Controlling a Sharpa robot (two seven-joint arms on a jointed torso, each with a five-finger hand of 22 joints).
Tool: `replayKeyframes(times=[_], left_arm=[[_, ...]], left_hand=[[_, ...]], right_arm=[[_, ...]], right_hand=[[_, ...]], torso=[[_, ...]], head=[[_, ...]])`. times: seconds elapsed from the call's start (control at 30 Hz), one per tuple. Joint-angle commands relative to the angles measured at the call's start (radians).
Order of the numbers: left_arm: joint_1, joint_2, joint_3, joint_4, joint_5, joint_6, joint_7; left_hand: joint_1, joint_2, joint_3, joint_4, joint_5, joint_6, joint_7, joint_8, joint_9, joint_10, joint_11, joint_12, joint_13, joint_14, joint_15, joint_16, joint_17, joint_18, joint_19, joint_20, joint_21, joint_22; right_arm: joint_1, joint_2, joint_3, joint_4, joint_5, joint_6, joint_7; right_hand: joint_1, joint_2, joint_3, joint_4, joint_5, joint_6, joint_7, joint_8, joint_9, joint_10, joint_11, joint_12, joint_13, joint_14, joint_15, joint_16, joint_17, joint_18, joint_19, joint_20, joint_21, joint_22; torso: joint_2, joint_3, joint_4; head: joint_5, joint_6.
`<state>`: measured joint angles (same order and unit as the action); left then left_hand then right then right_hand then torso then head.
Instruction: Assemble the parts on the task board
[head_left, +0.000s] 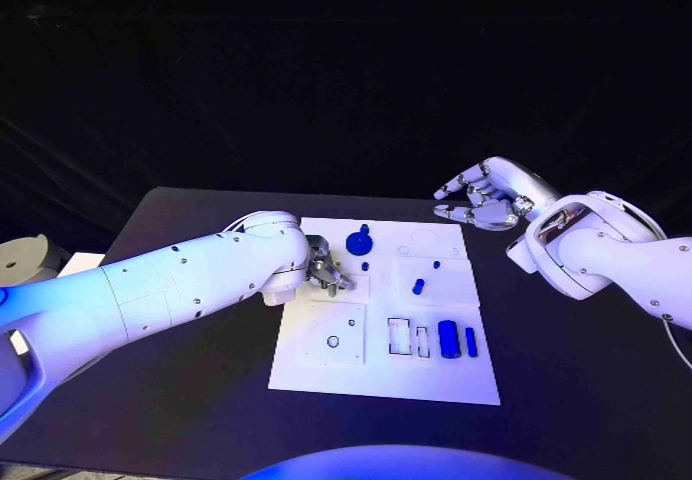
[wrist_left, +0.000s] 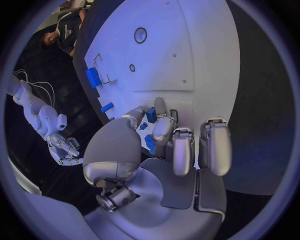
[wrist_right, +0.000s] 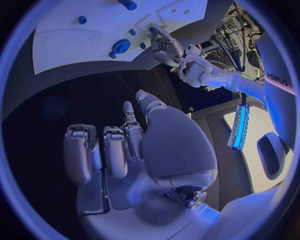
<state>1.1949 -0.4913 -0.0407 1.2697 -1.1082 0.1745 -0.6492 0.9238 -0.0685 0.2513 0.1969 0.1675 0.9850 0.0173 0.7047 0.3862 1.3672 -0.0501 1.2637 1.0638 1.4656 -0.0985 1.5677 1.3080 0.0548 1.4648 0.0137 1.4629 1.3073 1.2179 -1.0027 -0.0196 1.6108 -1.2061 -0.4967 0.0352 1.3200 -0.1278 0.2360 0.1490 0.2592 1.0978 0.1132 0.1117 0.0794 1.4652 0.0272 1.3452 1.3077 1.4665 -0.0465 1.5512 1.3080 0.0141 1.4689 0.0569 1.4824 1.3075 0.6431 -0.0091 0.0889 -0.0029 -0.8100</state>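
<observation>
The white task board (head_left: 325, 370) lies mid-table. My left hand (head_left: 323, 271) hovers low over its left middle and pinches a small blue part (wrist_left: 150, 115) between thumb and a finger, next to a rectangular slot (wrist_left: 174, 116); the same part (wrist_right: 152, 30) shows at its fingertips in the right wrist view. A blue round toothed piece (head_left: 358, 241) stands at the board's far side. A small blue peg (head_left: 418, 286) is near the middle, and a blue cylinder (head_left: 449, 338) and a blue bar (head_left: 470, 341) lie at the near right. My right hand (head_left: 483, 196) hangs empty, fingers loosely curled, above the far right corner.
The board has a round hole (head_left: 333, 341) in its near-left panel and two narrow empty slots (head_left: 400, 337) beside the cylinder. Black table (head_left: 577, 380) surrounds the board on every side. A grey round object (head_left: 26, 255) sits off the table's left edge.
</observation>
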Motion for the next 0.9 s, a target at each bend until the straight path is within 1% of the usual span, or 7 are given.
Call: replayKeyframes(times=[0.03, 0.27, 0.47, 0.57, 0.67, 0.77, 0.9], left_arm=[[-0.003, -0.010, 0.004, 0.011, 0.002, -0.012, -0.005], [0.001, -0.031, 0.017, 0.043, -0.002, -0.031, -0.001], [0.010, -0.052, 0.041, 0.072, 0.053, -0.041, 0.004], [0.029, -0.068, 0.051, 0.075, 0.128, -0.028, 0.005], [0.054, -0.080, 0.055, 0.064, 0.179, 0.004, 0.004], [0.086, -0.084, 0.058, 0.033, 0.209, 0.047, 0.004], [0.117, -0.065, 0.058, -0.033, 0.202, 0.092, 0.011]], left_hand=[[0.019, -0.001, -0.041, 0.025, -0.049, 0.007, -0.002, 0.002, -0.004, 0.009, -0.001, 0.004, 0.003, 0.105, -0.005, 0.003, 0.263, -0.015, 0.035, -0.007, 0.005, 0.086], [0.049, 0.008, -0.113, 0.074, -0.097, 0.011, -0.002, 0.005, -0.015, 0.012, -0.001, 0.007, 0.009, 0.105, -0.005, 0.003, 0.263, -0.016, 0.037, -0.007, 0.007, 0.091], [0.067, 0.008, -0.148, 0.089, -0.112, 0.005, 0.001, 0.003, -0.022, 0.004, 0.001, -0.003, -0.005, 0.105, -0.005, 0.003, 0.263, -0.013, 0.031, -0.007, -0.002, 0.077], [0.100, 0.001, -0.182, 0.088, -0.106, -0.025, 0.013, -0.008, -0.031, -0.036, 0.010, -0.045, -0.064, 0.105, 0.001, 0.003, 0.263, -0.005, 0.015, -0.002, -0.026, 0.041], [0.135, -0.002, -0.209, 0.084, -0.094, -0.071, 0.033, -0.032, -0.045, -0.110, 0.028, -0.127, -0.180, 0.105, 0.013, 0.003, 0.263, 0.001, 0.000, 0.008, -0.048, 0.008], [0.163, 0.004, -0.228, 0.084, -0.083, -0.106, 0.051, -0.064, -0.063, -0.137, 0.045, -0.154, -0.218, 0.105, 0.027, 0.003, 0.263, 0.004, -0.007, 0.020, -0.059, -0.006], [0.232, 0.027, -0.226, 0.063, -0.039, -0.146, 0.078, -0.123, -0.095, -0.153, 0.066, -0.169, -0.244, 0.105, 0.047, 0.003, 0.263, 0.007, -0.013, 0.038, -0.070, -0.019]], right_arm=[[-0.001, 0.000, 0.000, -0.001, -0.010, 0.011, -0.001], [-0.003, 0.000, 0.000, -0.004, -0.010, 0.011, -0.001], [-0.005, 0.002, 0.000, -0.006, -0.010, 0.012, -0.001], [-0.006, 0.002, 0.000, -0.008, -0.010, 0.013, -0.002], [-0.006, 0.002, 0.000, -0.009, -0.010, 0.013, -0.002], [-0.007, 0.002, 0.000, -0.011, -0.010, 0.013, -0.003], [-0.007, 0.003, 0.000, -0.013, -0.010, 0.011, -0.004]], right_hand=[[-0.003, -0.007, -0.006, 0.000, -0.007, -0.003, 0.002, 0.003, -0.002, 0.024, 0.003, -0.003, 0.161, 0.098, 0.006, -0.004, 0.235, 0.021, 0.031, 0.008, -0.006, 0.130], [-0.003, -0.007, -0.006, 0.001, -0.008, -0.003, 0.002, 0.003, -0.002, 0.024, 0.003, -0.002, 0.161, 0.098, 0.006, -0.003, 0.236, 0.021, 0.031, 0.008, -0.006, 0.130], [-0.003, -0.007, -0.006, 0.001, -0.008, -0.003, 0.002, 0.003, -0.002, 0.024, 0.003, -0.002, 0.161, 0.098, 0.006, -0.003, 0.236, 0.021, 0.031, 0.008, -0.006, 0.130], [-0.004, -0.007, -0.008, 0.002, -0.009, -0.003, 0.002, 0.003, -0.002, 0.024, 0.003, -0.003, 0.161, 0.097, 0.006, -0.004, 0.235, 0.021, 0.031, 0.008, -0.007, 0.130], [-0.004, -0.007, -0.008, 0.002, -0.009, -0.003, 0.002, 0.003, -0.002, 0.024, 0.003, -0.003, 0.161, 0.097, 0.006, -0.004, 0.235, 0.021, 0.031, 0.008, -0.007, 0.130], [-0.004, -0.007, -0.008, 0.002, -0.009, -0.003, 0.002, 0.003, -0.002, 0.024, 0.003, -0.003, 0.161, 0.097, 0.006, -0.004, 0.235, 0.021, 0.031, 0.008, -0.007, 0.130], [-0.003, -0.007, -0.008, 0.002, -0.009, -0.003, 0.002, 0.003, -0.002, 0.024, 0.003, -0.002, 0.161, 0.098, 0.006, -0.004, 0.235, 0.021, 0.031, 0.008, -0.006, 0.130]], torso=[[0.000, -0.0003, -0.0005], [0.000, 0.0002, -0.0003], [0.000, 0.0000, -0.0002], [0.001, -0.0001, -0.0012], [0.000, 0.0006, -0.0004], [0.000, 0.0016, 0.0009], [0.000, 0.0006, 0.0018]], head=[[0.000, 0.001], [0.000, 0.001], [-0.001, 0.004], [-0.002, 0.006], [-0.002, 0.006], [-0.003, 0.008], [-0.002, 0.010]])
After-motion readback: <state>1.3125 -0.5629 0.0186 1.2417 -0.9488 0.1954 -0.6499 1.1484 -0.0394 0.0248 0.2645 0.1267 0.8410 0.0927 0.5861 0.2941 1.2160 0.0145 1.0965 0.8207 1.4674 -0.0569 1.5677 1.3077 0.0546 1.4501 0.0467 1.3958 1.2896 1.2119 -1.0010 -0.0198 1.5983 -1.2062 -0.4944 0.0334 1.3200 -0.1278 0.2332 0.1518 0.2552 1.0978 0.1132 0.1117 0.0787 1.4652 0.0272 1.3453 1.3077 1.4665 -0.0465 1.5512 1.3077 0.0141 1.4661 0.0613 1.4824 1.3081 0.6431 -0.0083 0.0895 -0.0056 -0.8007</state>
